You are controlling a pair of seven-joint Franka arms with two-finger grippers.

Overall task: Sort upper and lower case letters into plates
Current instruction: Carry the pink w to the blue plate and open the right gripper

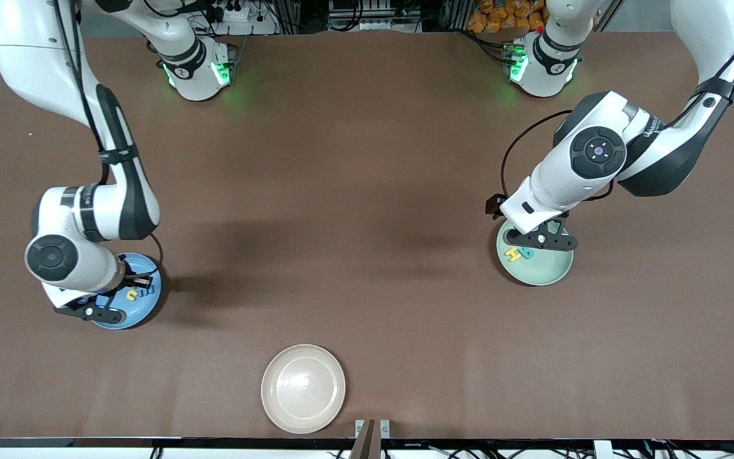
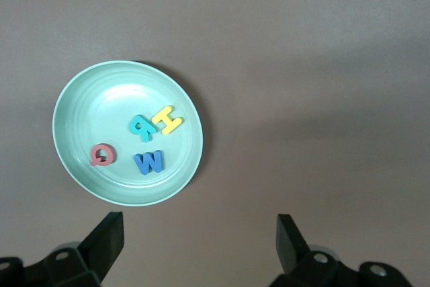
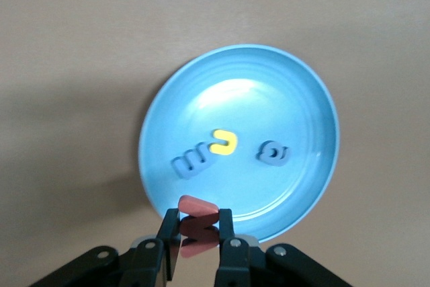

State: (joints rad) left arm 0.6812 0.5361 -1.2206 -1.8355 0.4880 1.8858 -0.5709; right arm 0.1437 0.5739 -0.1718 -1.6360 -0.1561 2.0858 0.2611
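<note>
The sky blue plate [image 1: 144, 299] sits on the brown bench [image 1: 367, 191] toward the right arm's end, some way in from the edge nearest the front camera. The right pincer [image 3: 199, 236] hangs over this plate's rim, its fingers slightly apart with a red-pink letter [image 3: 199, 210] between them. Three letters lie in the blue plate: a yellow lower-case letter [image 3: 224, 143], a blue m-shaped letter [image 3: 190, 160] touching it, and another blue letter [image 3: 273, 153] a little apart from those two.

The pale mint green plate [image 2: 67, 109] sits toward the left arm's end of the bench, a little farther from the front camera than the blue one. The left pincer [image 2: 200, 243] hovers over the bench just beside this plate, its fingers wide apart and holding nothing. Four capitals lie in the mint plate: a yellow H [image 2: 166, 119] touching a teal R [image 2: 142, 127], a blue W [image 2: 148, 162] near them, and a red-pink Q [image 2: 102, 155] slightly apart.

A cream-beige plate [image 1: 303, 389] lies empty near the middle of the bench edge closest to the front camera, well apart from both other plates.
</note>
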